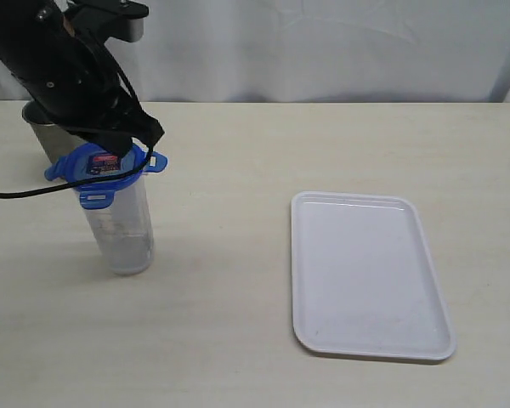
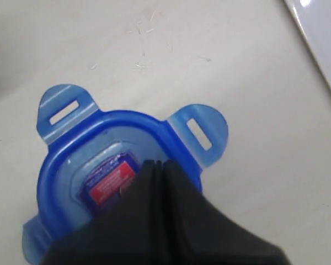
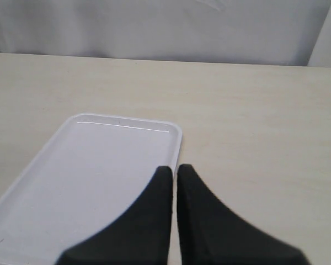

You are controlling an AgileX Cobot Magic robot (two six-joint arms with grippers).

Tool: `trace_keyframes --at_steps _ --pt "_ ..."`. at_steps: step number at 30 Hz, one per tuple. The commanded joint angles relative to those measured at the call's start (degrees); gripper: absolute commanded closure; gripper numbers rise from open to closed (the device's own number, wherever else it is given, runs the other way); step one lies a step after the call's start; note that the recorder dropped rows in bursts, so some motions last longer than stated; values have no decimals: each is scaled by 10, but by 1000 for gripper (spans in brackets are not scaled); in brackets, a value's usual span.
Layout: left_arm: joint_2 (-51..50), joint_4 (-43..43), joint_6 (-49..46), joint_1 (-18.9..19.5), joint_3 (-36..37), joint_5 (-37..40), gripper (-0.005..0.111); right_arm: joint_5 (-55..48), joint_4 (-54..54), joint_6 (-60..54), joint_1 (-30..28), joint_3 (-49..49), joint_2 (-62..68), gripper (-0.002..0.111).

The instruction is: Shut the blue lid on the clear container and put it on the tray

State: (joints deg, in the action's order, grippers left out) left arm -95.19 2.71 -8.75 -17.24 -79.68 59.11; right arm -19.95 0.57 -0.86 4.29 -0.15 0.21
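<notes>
The clear container [image 1: 123, 229] stands upright on the left of the table. The blue lid [image 1: 98, 174] lies on its mouth, sticker side up, with its snap flaps sticking outward. My left gripper [image 1: 140, 136] is shut, and its closed tips rest on the lid's top beside the red sticker [image 2: 107, 185]. In the left wrist view the blue lid [image 2: 71, 171] fills the lower part, with my left gripper [image 2: 157, 165] over it. The white tray [image 1: 370, 272] lies flat to the right. My right gripper [image 3: 175, 168] is shut and empty, held up in front of the tray [image 3: 88, 176]; it is out of the exterior view.
A steel cup [image 1: 44, 132] stands just behind the container, partly hidden by the left arm. A black cable [image 1: 34, 191] from that arm loops past the lid. A white curtain backs the table.
</notes>
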Motion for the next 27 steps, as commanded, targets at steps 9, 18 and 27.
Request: trace_keyframes --at_steps 9,18,27 --pt "-24 -66 41 -1 3 3 107 2 1 1 -1 1 -2 104" --pt "-27 -64 34 -1 37 4 107 2 1 1 -1 1 -2 104" --pt "-14 -64 26 -1 35 -31 107 2 1 1 -1 1 -2 104"
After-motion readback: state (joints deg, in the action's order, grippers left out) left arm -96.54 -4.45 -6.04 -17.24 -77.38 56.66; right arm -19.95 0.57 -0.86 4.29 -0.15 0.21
